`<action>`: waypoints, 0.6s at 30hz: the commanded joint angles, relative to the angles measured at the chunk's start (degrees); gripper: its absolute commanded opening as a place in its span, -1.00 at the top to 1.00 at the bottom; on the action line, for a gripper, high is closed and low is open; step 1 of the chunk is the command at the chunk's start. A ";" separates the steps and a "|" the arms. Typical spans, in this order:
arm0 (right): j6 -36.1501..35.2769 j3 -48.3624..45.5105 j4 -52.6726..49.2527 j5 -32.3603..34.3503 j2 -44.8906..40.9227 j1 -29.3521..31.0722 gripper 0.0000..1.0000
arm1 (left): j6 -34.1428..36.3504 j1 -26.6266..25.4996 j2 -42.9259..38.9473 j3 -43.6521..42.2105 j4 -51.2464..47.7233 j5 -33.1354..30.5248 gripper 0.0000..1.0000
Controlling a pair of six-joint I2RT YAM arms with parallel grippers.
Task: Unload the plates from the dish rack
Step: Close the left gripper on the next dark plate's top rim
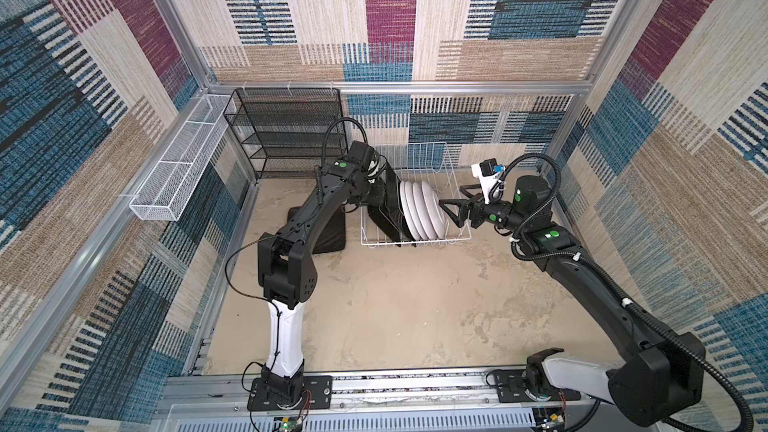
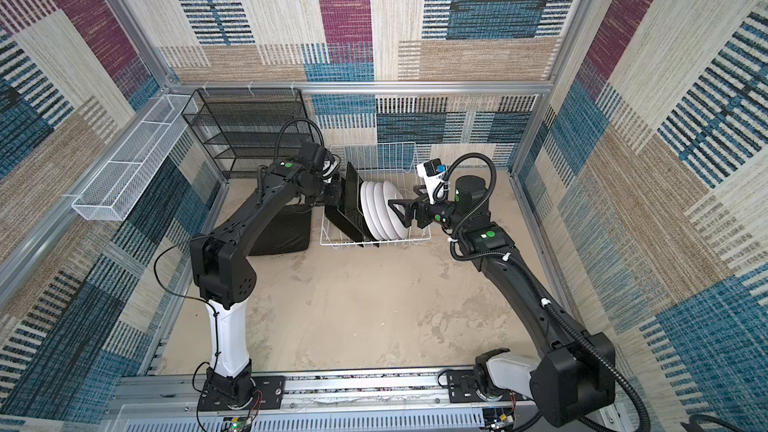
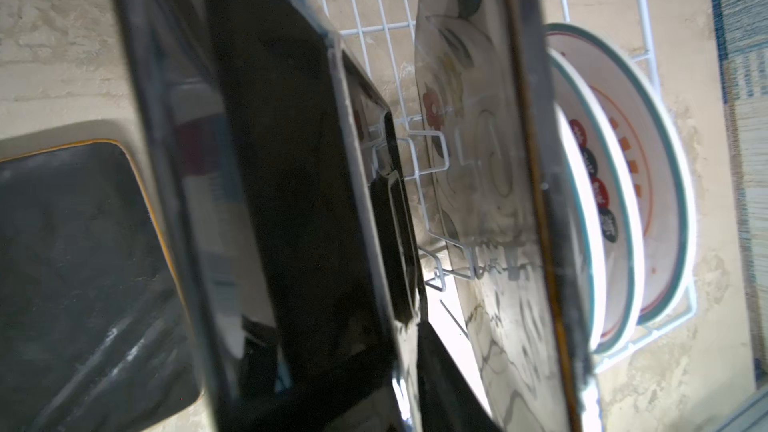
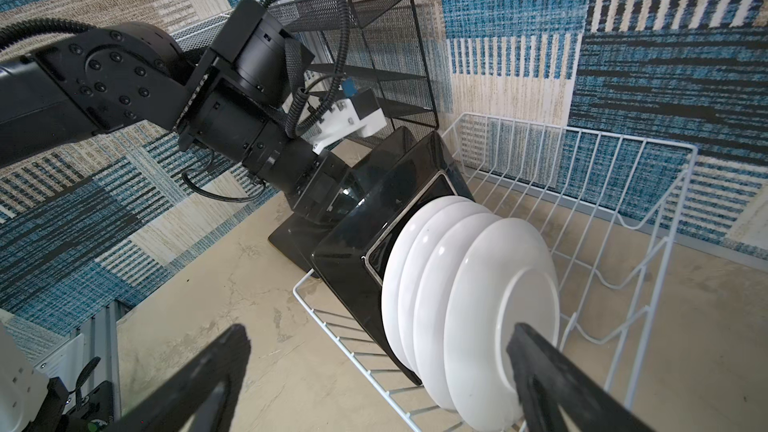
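Four round plates (image 1: pixel 419 211) in the dish rack (image 1: pixel 417 242); right gripper (image 1: pixel 451 196) gapes beside it; left gripper (image 1: pixel 377 196) at its square plate (image 4: pixel 411 164), hold unclear.

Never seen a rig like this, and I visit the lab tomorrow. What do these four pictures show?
Two robot arms with two-fingered grippers work over a table. Two pictures look down from overhead; the other two come from cameras on the wrists. On the table stands a white wire rack holding four round plates and two square plates on edge. A flat black square, maybe a third, lies beside it. A black shelf stands behind. The left gripper is at one of the square plates; whether it grips is unclear. The right gripper is open, empty, by the round plates.
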 commanded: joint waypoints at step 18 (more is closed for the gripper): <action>0.77 0.04 0.29 -0.41 0.36 0.05 -0.99 | -4.20 -0.12 1.06 -1.39 -2.14 -2.03 0.94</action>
